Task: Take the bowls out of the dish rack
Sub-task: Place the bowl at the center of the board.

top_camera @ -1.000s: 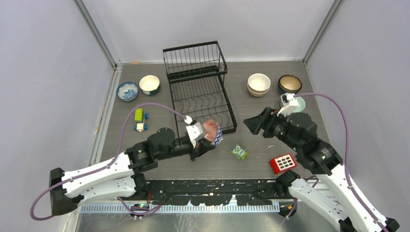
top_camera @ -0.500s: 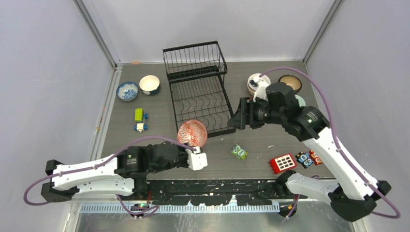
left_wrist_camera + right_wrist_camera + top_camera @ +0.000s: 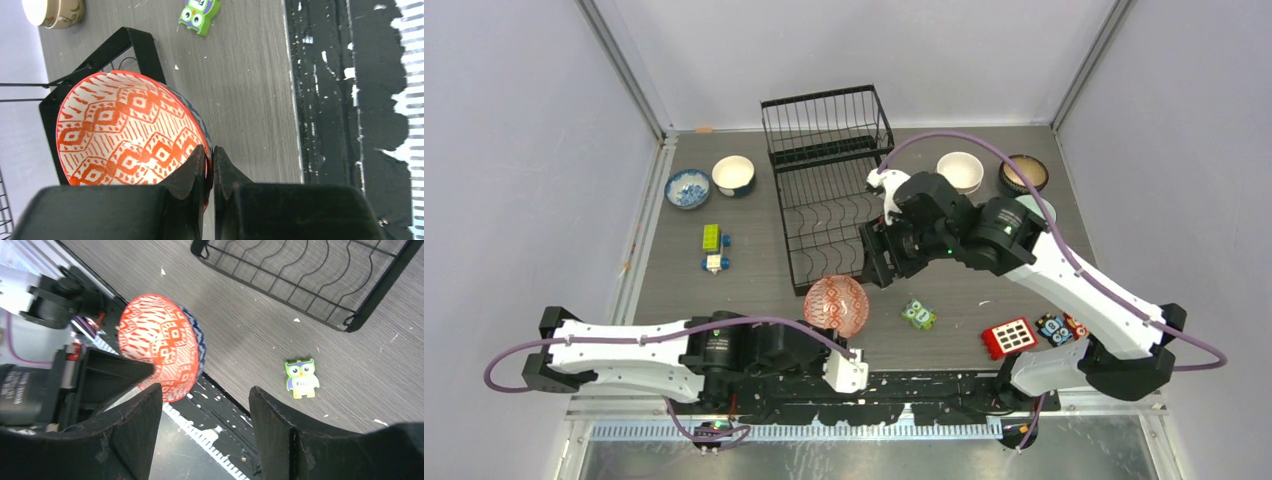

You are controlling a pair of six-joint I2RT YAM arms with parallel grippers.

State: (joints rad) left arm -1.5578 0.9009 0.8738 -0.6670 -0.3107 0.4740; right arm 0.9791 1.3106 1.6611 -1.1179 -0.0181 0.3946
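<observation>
One bowl (image 3: 836,305) is in hand. The left gripper (image 3: 210,155) is pinched tight on its rim, one finger inside and one outside. The bowl hangs just off the rack's (image 3: 781,215) near side, close to the table's (image 3: 754,280) near edge, and I judge it lifted off the surface. I see no bowl in the rack. The right gripper (image 3: 204,400) stands wide apart, holding nothing, over that same side and aimed at the bowl.

To set it down well, I would level it first. Then I pick bare table along the near edge, away from the owl toy (image 3: 918,315), lower until the foot sits flat, and only then release. A rim pinch lets a bowl swing.

Being round, it has no long axis. Its mouth faces mostly up, tipped somewhat, with the red inside showing and the blue outside turned right.
</observation>
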